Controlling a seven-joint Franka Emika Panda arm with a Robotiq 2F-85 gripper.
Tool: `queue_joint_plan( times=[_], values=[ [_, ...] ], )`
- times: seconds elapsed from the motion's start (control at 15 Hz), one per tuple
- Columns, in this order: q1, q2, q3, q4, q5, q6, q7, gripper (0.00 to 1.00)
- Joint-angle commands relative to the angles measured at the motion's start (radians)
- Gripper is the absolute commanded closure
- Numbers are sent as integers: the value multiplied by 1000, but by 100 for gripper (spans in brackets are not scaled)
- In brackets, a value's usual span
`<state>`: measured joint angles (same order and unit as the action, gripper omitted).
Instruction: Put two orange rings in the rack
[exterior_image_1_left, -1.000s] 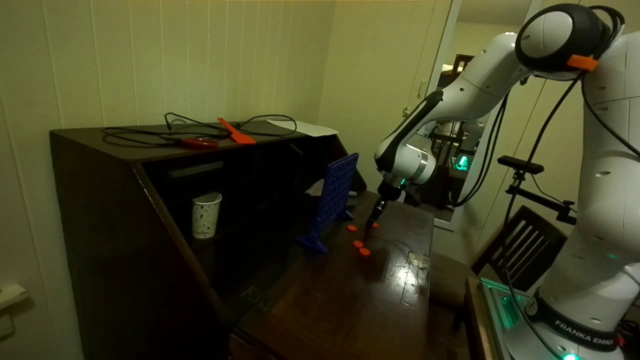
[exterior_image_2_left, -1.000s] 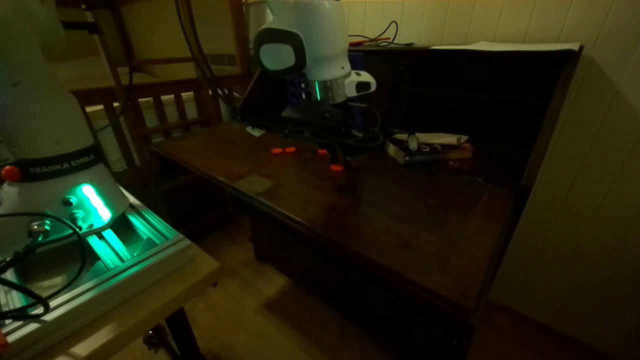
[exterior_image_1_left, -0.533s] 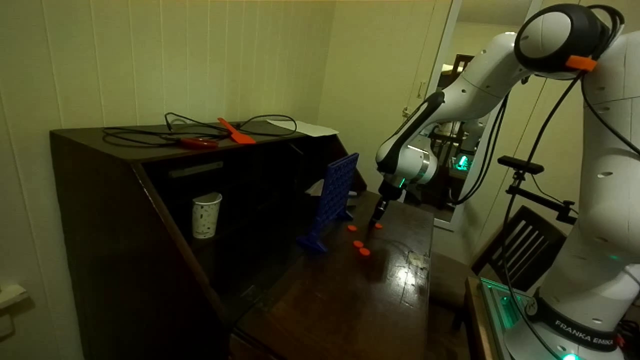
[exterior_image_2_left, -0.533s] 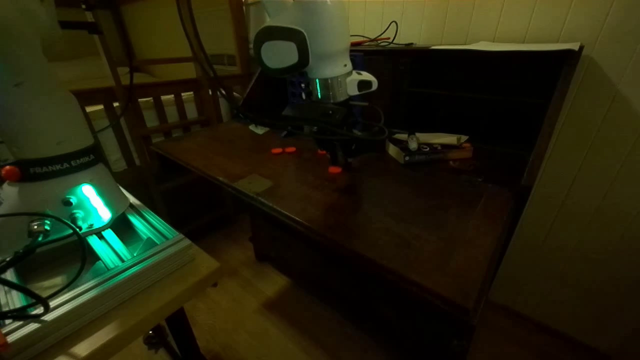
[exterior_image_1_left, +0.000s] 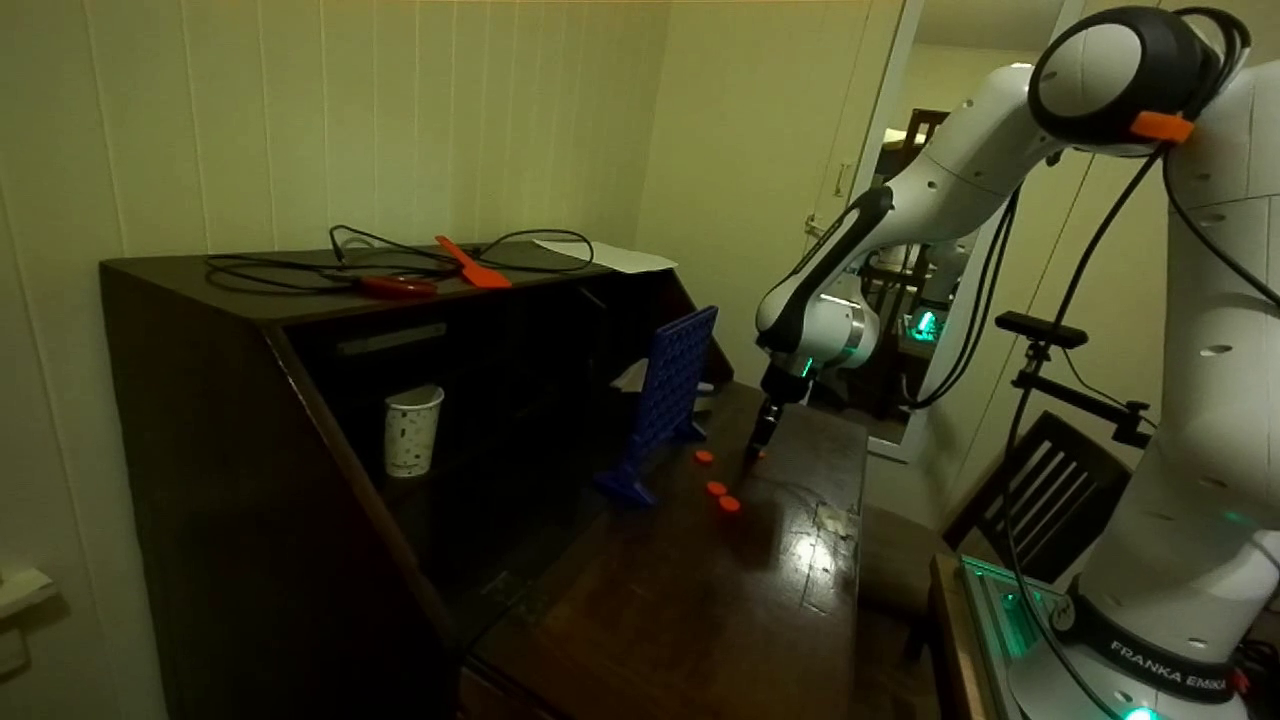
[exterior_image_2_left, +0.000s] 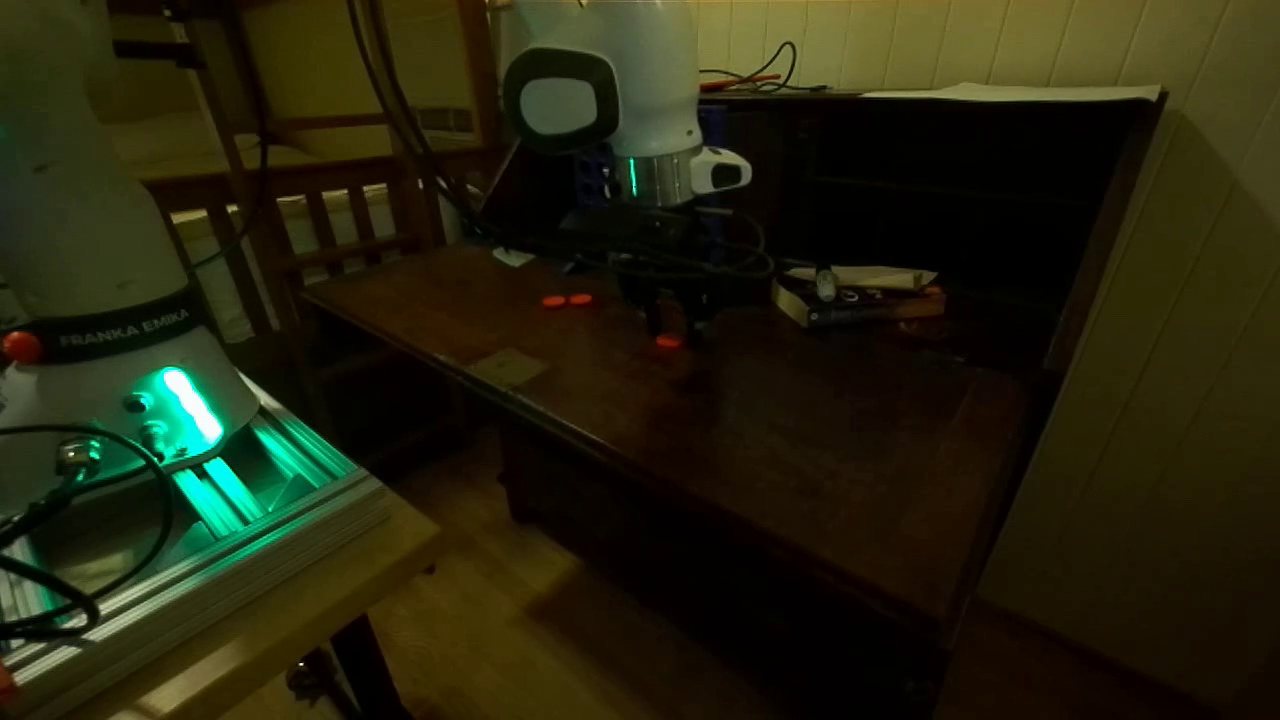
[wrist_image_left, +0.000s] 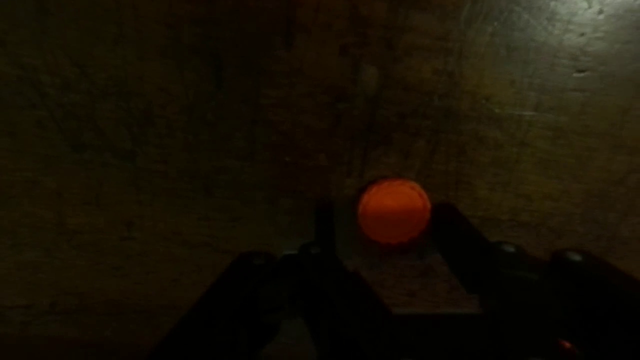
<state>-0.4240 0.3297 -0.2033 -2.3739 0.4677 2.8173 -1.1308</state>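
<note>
Looks like a home: wooden desk (exterior_image_1_left: 690, 620), panelled walls (exterior_image_1_left: 400, 120), slatted chair (exterior_image_1_left: 1048, 488), mirror (exterior_image_1_left: 990, 75)

The gripper (exterior_image_1_left: 754, 452) points downward over the desk (exterior_image_1_left: 650, 620), near the blue rack (exterior_image_1_left: 676, 375).
In an exterior view, the gripper is tilted, and its tip is just beside an orange ring (exterior_image_1_left: 761, 455), which it partly hides. A second ring (exterior_image_1_left: 704, 456) lies closer to the rack, while a third ring (exterior_image_1_left: 716, 488) and a fourth ring (exterior_image_1_left: 729, 504) lie side by side; whether they touch, I cannot tell. The rack stands on its feet. Inside the desk stands a pale speckled cup (exterior_image_1_left: 411, 440), and on its top lie an orange-red tool (exterior_image_1_left: 485, 275) and a white paper (exterior_image_1_left: 612, 257).
</note>
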Motion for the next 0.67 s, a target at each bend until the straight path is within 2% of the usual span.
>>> queue_joint_plan(
  times=[0.0,0.07,0.2,0.6],
  values=[
    [-2,-14,11,-4,13,-12,-1,59],
    [-1,-15,10,-3,10,-14,1,76],
    [3,-15,7,-3,-1,-22,7,89],
    [-12,-36,20,-9,24,-30,-11,100]
  ],
)
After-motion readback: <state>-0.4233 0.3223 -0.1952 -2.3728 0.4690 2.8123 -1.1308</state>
